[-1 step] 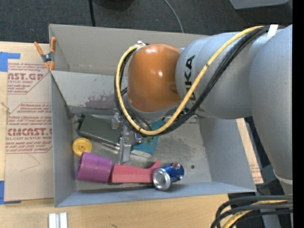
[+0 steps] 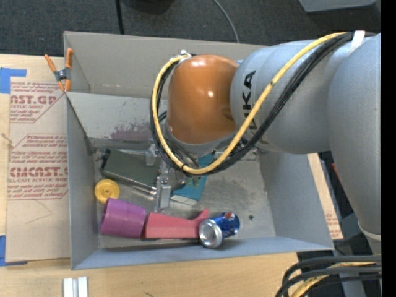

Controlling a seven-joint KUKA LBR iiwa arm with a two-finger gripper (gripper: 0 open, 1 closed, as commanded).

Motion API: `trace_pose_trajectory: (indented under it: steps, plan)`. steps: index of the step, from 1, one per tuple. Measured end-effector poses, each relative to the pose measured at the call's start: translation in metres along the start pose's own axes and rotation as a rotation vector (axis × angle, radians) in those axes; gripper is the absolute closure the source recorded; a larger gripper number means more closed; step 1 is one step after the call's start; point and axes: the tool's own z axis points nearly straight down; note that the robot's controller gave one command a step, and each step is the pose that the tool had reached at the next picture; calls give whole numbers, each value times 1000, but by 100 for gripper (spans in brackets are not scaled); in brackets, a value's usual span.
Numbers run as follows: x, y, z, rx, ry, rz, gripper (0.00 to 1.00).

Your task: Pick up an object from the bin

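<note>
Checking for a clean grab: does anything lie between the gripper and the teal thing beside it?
Nothing visible does. The gripper hangs at the left edge of the teal thing, mid-bin. The pink block and purple cup lie lower in the view. The arm hides the teal thing's upper part.

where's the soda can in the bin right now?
The blue-and-red soda can lies on its side low in the camera view, by the bin's near wall, at the right end of the pink block, down-right of the gripper.
</note>
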Motion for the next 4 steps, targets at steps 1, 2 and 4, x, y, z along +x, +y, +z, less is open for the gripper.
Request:
trace_pose_trajectory:
  steps: [1, 2, 4]
  plan:
    - [16, 14, 54, -1, -2, 33, 0]
    - [32, 18, 76, 2, 8, 112, 0]
    - [32, 40, 109, 0, 4, 347, 0]
